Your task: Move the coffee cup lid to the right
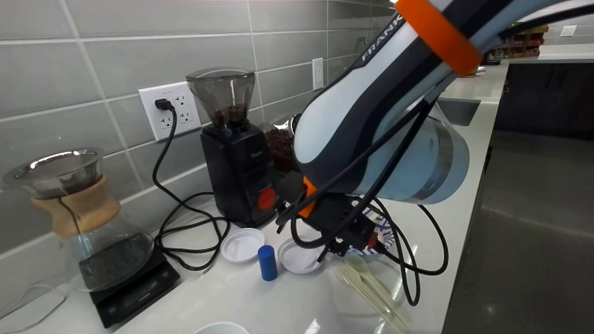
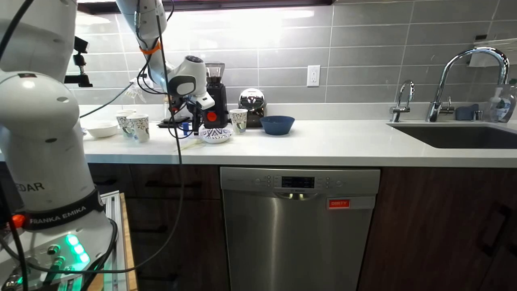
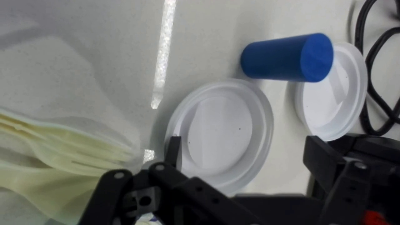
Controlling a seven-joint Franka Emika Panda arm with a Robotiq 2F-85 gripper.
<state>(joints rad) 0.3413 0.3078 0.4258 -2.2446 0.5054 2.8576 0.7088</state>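
White coffee cup lid [image 3: 220, 128] near gripper [image 3: 243, 148], jaws apart: wrist view. Dishwasher [image 2: 299, 226]: exterior view only.

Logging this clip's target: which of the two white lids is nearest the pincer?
The lid nearer the pale fork: in the wrist view it shows between the pincer's open jaws; the other lid lies beside the black cord.
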